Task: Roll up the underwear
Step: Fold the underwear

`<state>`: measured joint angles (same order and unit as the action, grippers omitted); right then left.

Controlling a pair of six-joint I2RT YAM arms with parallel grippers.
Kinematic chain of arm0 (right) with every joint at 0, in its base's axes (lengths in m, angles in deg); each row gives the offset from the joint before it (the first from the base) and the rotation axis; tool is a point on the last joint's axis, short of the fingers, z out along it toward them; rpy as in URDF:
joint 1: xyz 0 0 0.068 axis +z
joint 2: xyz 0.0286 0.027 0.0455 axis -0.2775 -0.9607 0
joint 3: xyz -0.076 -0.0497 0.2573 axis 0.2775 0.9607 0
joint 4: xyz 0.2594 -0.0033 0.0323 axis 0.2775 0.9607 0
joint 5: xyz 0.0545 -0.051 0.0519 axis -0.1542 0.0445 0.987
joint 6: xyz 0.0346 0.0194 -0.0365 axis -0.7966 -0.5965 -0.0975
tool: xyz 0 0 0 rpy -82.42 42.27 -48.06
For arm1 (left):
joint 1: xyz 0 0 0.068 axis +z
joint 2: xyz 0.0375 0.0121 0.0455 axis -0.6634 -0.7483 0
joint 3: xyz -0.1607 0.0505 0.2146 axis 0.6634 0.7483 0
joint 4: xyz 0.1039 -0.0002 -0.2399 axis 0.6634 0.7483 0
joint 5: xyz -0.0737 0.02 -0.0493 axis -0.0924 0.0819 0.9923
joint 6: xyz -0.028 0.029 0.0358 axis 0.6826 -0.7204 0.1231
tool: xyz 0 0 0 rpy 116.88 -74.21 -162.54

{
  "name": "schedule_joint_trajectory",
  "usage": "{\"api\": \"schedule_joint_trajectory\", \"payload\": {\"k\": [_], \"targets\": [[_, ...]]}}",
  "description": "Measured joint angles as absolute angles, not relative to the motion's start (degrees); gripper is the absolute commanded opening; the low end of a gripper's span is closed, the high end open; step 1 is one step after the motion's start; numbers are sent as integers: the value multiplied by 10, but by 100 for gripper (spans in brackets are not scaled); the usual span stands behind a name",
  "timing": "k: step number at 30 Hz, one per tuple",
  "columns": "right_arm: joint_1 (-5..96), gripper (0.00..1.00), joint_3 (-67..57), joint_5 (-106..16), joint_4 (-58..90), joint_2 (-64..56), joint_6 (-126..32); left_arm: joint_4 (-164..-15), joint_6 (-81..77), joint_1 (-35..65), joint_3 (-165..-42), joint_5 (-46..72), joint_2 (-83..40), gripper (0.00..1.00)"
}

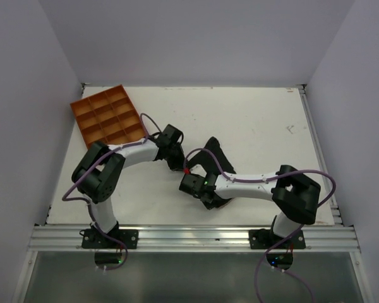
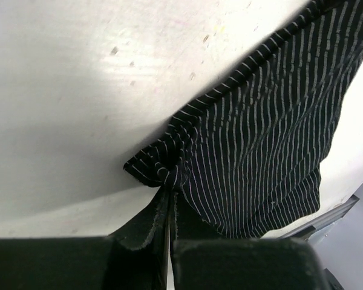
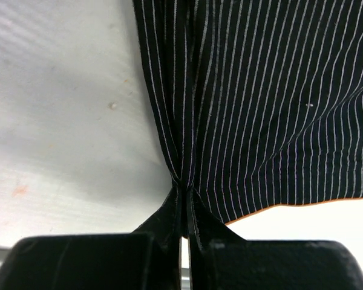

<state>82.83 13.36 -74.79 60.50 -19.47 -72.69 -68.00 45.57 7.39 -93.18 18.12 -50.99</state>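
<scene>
On the smooth white table (image 1: 259, 120), a rigid orange tray (image 1: 107, 117) of square compartments sits far left. Right of it, the left gripper (image 2: 169, 196) pinches its matte black fingers together on a puckered corner of the underwear (image 2: 260, 151), a soft black fabric with fine pale pinstripes lying mid-table. The right gripper (image 3: 183, 196) is clamped on a gathered fold of the underwear, near the garment's thin orange hem.
</scene>
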Motion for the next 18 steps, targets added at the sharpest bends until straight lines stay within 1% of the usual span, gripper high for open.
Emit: {"api": "schedule_joint_trajectory", "payload": {"k": [1,2,5,11,13,14,16,17,18], "targets": [[829,0,137,-741,602,-188,-727,-674,454,74,-926,177,-499,8],[830,0,140,-736,600,-180,-727,-664,453,74,-919,172,-482,14],[838,0,154,-709,589,-145,-725,-635,445,74,-899,151,-416,24],[864,0,176,-663,563,-94,-727,-586,412,80,-902,97,-286,28],[871,0,180,-653,558,-92,-728,-585,401,82,-905,89,-273,26],[874,0,183,-648,554,-92,-730,-588,393,83,-905,88,-271,20],[878,0,189,-643,548,-91,-732,-607,378,85,-903,104,-275,15],[878,0,192,-640,545,-90,-734,-628,370,85,-901,123,-280,7],[879,0,195,-638,542,-89,-736,-653,363,86,-899,142,-288,5]]}}
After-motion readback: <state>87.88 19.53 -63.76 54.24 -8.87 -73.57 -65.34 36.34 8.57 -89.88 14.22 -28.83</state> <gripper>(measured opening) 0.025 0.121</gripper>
